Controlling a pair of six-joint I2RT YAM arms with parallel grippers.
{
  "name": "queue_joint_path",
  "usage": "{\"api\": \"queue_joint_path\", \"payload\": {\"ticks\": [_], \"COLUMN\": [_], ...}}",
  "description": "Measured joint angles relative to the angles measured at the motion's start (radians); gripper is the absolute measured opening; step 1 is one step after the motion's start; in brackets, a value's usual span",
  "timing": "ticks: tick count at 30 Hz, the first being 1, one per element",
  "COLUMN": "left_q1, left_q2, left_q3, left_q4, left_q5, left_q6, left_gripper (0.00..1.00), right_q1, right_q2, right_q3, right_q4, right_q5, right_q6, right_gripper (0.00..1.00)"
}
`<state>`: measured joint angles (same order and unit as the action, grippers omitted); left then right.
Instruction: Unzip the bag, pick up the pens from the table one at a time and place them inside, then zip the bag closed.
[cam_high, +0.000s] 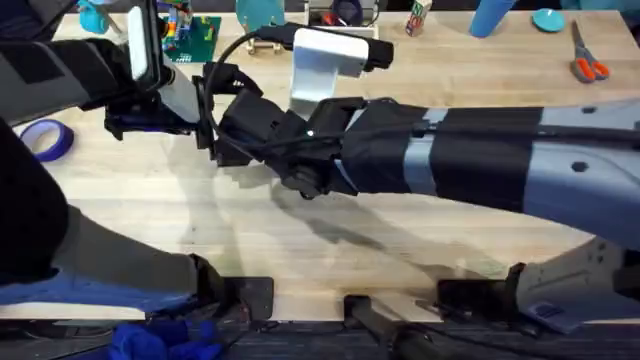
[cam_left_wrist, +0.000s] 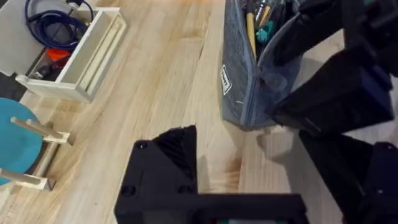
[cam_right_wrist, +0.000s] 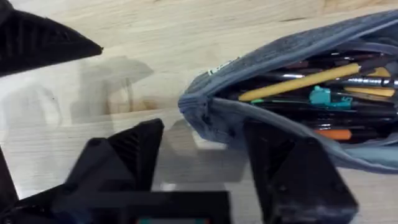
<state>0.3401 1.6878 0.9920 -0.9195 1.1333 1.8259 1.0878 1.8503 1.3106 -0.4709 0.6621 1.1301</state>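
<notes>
Nearest to the viewer, in the right wrist view, the right gripper (cam_right_wrist: 205, 162) hangs with its two black fingers spread apart, one finger (cam_right_wrist: 292, 177) lying against the lower fabric lip of the bag (cam_right_wrist: 249, 62) and the other over bare wood. Its jaws hold nothing. The bag, a grey-blue fabric pouch, lies unzipped on the table (cam_right_wrist: 186, 25), its mouth gaping. Inside sit several pens, among them a yellow pen (cam_right_wrist: 298, 83), dark pens beside it, a teal clip and an orange piece.

From the left wrist view, the left gripper's one visible black finger (cam_left_wrist: 165, 171) sits over the light wooden planks, apart from the bag; this gripper is open. The pouch (cam_left_wrist: 239, 81) stands just beyond it with a small white label on its side, and the dark body of the right arm (cam_left_wrist: 336, 93) presses close at the bag's open end.

Farther off in that view, a white open tray (cam_left_wrist: 87, 56) holding a blue cable rests on the table.

From overhead, both dark arms meet over the middle-left of the table (cam_high: 400, 230), hiding the bag beneath them. At the far right corner lie orange-handled scissors (cam_high: 588, 62).
</notes>
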Motion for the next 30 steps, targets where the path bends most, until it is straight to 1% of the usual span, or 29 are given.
{"api": "queue_joint_path", "payload": {"ticks": [4, 7, 11, 13, 17, 21, 23, 25, 30], "left_q1": [0.0, 0.0, 0.0, 0.0, 0.0, 0.0, 0.0, 0.0, 0.0], "left_q2": [0.0, 0.0, 0.0, 0.0, 0.0, 0.0, 0.0, 0.0, 0.0], "left_q3": [0.0, 0.0, 0.0, 0.0, 0.0, 0.0, 0.0, 0.0, 0.0], "left_q4": [0.0, 0.0, 0.001, 0.001, 0.001, 0.001, 0.001, 0.001, 0.001], "left_q5": [0.0, 0.0, 0.0, 0.0, 0.0, 0.0, 0.0, 0.0, 0.0], "left_q6": [0.0, 0.0, 0.0, 0.0, 0.0, 0.0, 0.0, 0.0, 0.0], "left_gripper": [0.993, 0.993, 0.993, 0.993, 0.993, 0.993, 0.993, 0.993, 0.993], "right_q1": [0.0, 0.0, 0.0, 0.0, 0.0, -0.009, -0.017, -0.022, -0.025], "right_q2": [0.0, 0.002, 0.011, 0.017, 0.017, 0.017, 0.017, 0.017, 0.017], "right_q3": [0.0, 0.0, 0.0, 0.0, -0.001, -0.001, -0.001, -0.001, -0.001], "right_q4": [0.0, 0.001, 0.002, 0.002, 0.002, 0.003, 0.003, 0.003, 0.005], "right_q5": [0.0, 0.0, 0.0, 0.0, 0.0, 0.0, 0.0, 0.0, 0.0], "right_q6": [0.0, 0.0, 0.0, 0.0, 0.0, 0.0, 0.0, 0.0, 0.001], "right_gripper": [0.587, 0.538, 0.425, 0.389, 0.372, 0.314, 0.254, 0.173, 0.073]}}
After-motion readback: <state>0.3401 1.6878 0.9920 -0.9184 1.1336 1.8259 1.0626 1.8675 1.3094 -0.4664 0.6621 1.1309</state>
